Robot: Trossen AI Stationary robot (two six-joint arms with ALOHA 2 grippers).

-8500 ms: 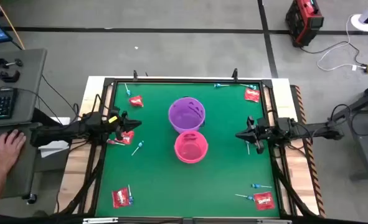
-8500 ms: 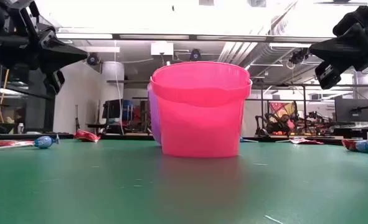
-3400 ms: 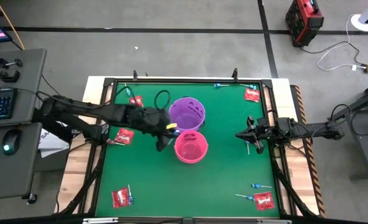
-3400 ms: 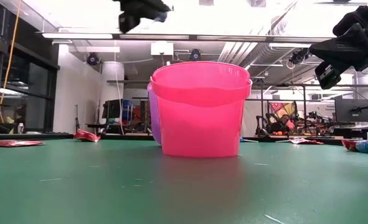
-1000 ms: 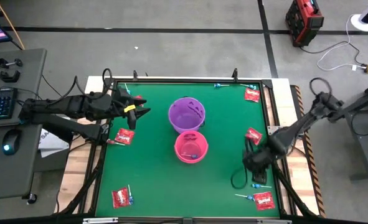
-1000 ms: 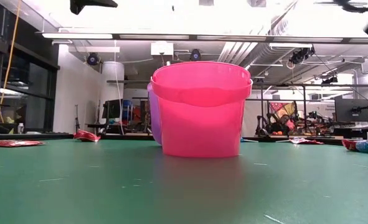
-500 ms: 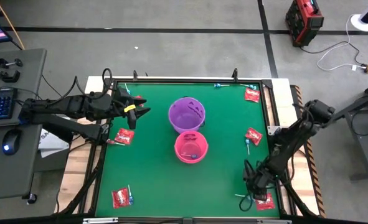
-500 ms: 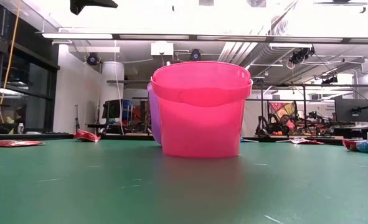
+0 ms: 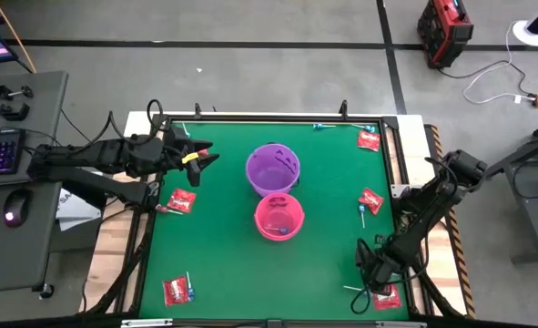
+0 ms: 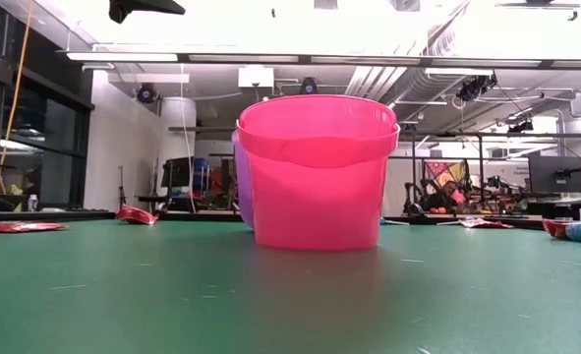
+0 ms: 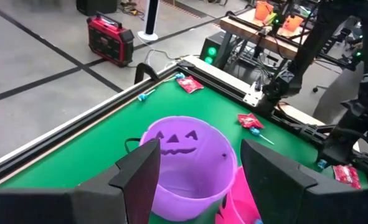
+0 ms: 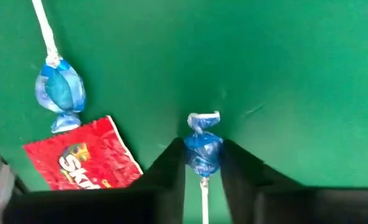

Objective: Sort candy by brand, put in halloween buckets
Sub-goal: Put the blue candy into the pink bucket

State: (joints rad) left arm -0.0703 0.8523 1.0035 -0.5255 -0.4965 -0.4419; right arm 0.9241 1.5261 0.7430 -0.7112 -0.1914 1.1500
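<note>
Having swung down from mid-table, the right gripper (image 12: 203, 165) is now closed narrowly on a blue lollipop (image 12: 203, 151), a Skittles packet (image 12: 84, 157) just beside its fingers. The left gripper (image 11: 196, 171), fingers wide and empty, is held before the purple bucket (image 11: 187, 155). A lollipop pickup is judged underway.

Purple bucket (image 9: 273, 168) touches pink bucket (image 9: 279, 216); red packets (image 9: 181, 199), lollipops (image 12: 202, 151) lie scattered.

Colours and patterns observed on table and contents.

The table surface (image 9: 223, 255) was green. One bucket (image 11: 190, 158) was purple with a black jack-o'-lantern face printed on its wall; the other bucket (image 10: 315, 172) was plain pink. The lollipops (image 12: 202, 149) had mostly blue wrapped heads on white sticks. The packet (image 12: 84, 158) was red with white lettering. Both arms were dark; the left gripper (image 9: 200, 157) carried a yellow mark.
</note>
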